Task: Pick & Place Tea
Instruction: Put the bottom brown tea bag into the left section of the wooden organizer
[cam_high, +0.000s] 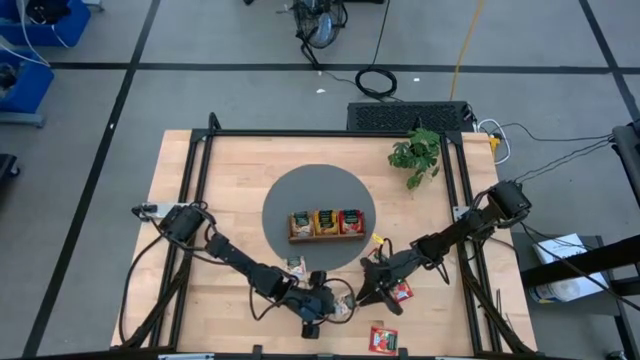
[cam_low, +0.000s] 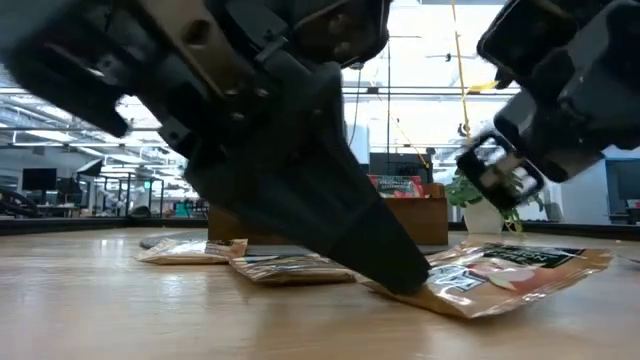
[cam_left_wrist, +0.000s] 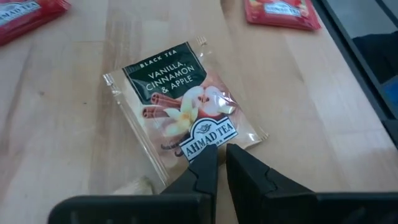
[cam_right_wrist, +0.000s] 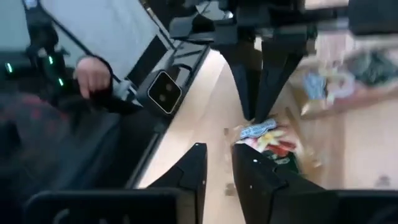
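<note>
A: Going from left to right across the worktop (cam_high: 200, 180), where does the tea lie from each hand?

B: The left hand (cam_left_wrist: 221, 157) is low at the near edge, its two fingers nearly together, with only a thin gap between them. Their tips touch the near short end of a beige-brown packet (cam_left_wrist: 180, 112) that lies flat. Whether they actually pinch that edge, I cannot tell. The packet's long axis runs straight away from this hand, a little slanted.

A: And further right?

B: The right hand (cam_right_wrist: 217, 163) hovers just beside the left one, fingers parted to a narrow gap and holding nothing. A packet with red on it (cam_right_wrist: 267, 140) lies directly ahead of its tips, close but apart from them. From above, a red packet (cam_high: 401, 291) lies just beside this hand, and another red packet (cam_high: 384, 338) lies nearer the front edge.

A: So which arm is nearer?

B: For the beige-brown packet, the left one, clearly. The wooden tray (cam_high: 327, 222) on the grey mat (cam_high: 290, 195) sits beyond both hands, toward the middle, already holding beige, yellow and red packets.
</note>
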